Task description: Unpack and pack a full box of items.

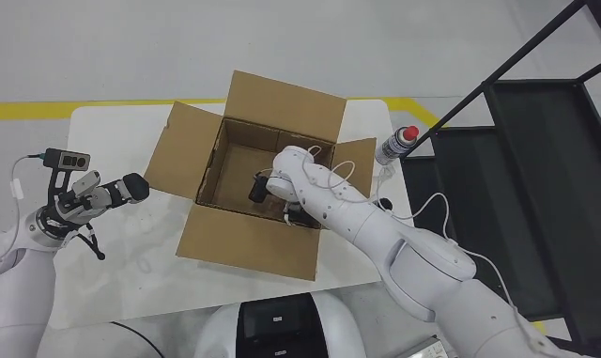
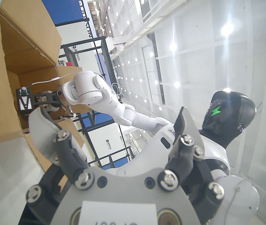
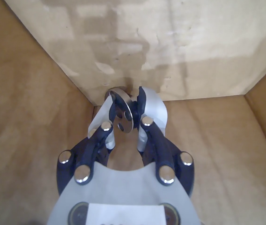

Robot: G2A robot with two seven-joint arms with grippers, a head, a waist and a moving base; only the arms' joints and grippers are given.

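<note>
Box: cardboard, open, 4 flaps spread out, mid table.
R gripper: down inside the box, close to an inner corner; fingers clamped on a metal disc.
Disc: round, shiny, small hole near its rim; held edge-on btwn the R fingers. Touching the cardboard or not: can't tell.
L gripper: over the table's left side, near the box's left flap, outside the box; fingers wide apart, nothing btwn them.
Can: pale body, red cap; on the table's right edge, just beside the box's right flap.
Box inside: bare brown cardboard around the R gripper.
</note>
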